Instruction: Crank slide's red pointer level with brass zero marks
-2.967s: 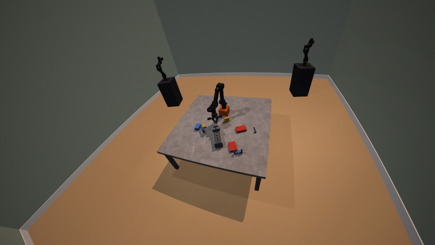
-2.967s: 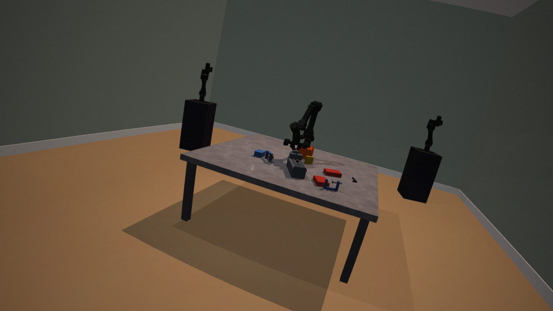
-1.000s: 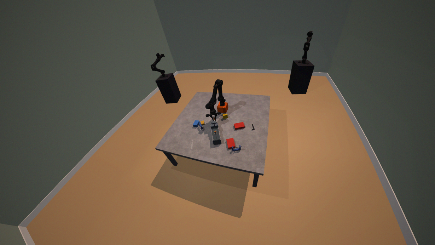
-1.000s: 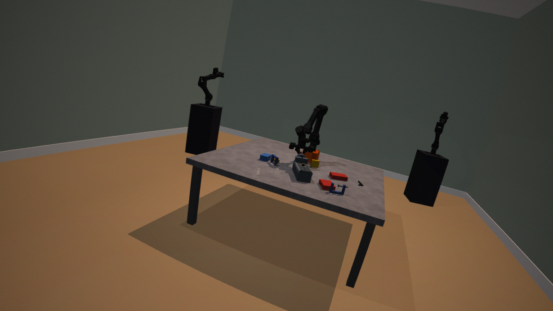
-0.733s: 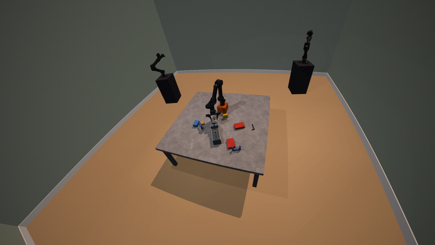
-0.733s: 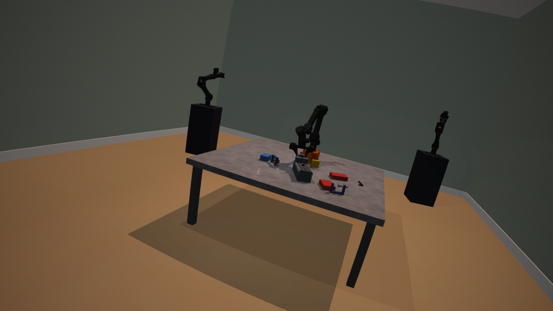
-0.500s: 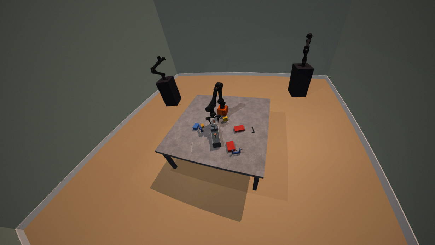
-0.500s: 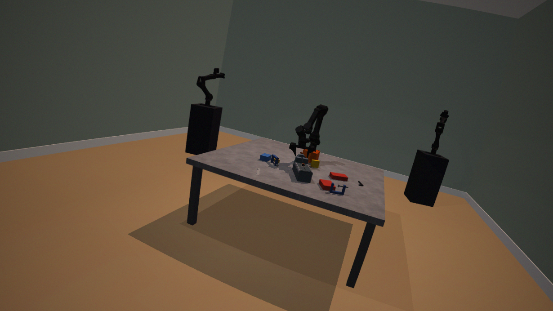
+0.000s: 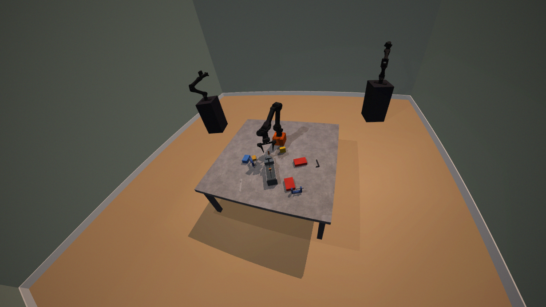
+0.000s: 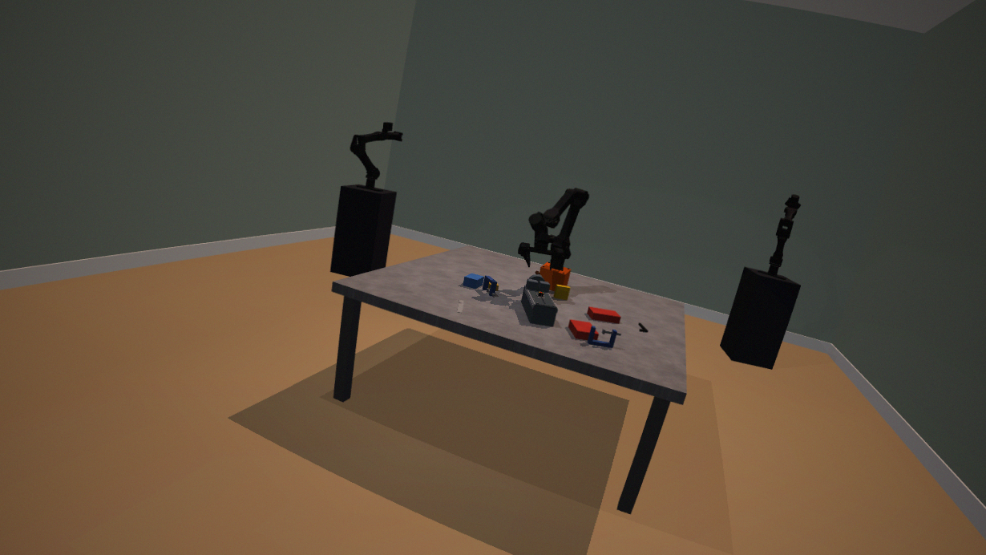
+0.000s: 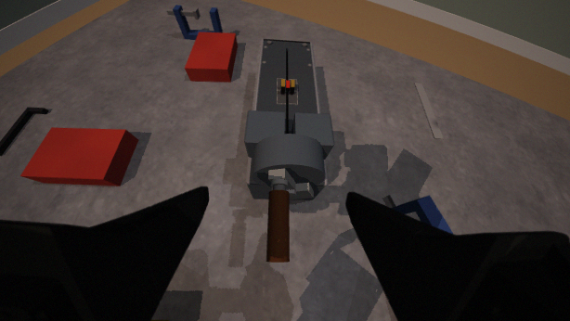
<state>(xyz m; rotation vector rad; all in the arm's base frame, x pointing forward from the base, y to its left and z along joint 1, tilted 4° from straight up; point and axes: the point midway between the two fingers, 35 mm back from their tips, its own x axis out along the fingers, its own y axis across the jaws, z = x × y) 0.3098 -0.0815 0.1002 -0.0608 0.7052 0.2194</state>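
Gray tbl [image 9: 225, 175] [image 10: 414, 303] w/ 2 red blks [image 9: 300, 161] [image 10: 604, 314] [image 11: 79, 155].

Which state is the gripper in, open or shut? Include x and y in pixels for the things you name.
Open: in the wrist view, the gripper's [image 9: 267, 150] [image 11: 278, 195] fingertips stand wide apart, either side of the brown handle [image 11: 278, 227].

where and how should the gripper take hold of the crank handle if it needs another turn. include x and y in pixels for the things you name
Best gripped around the middle of the brown crank handle [image 11: 278, 227], coming from its free end, with one finger on each side. It is a slim, straight bar sticking out from the crank toward the open gripper [image 9: 267, 149] [image 11: 278, 199], and its long sides look unobstructed.
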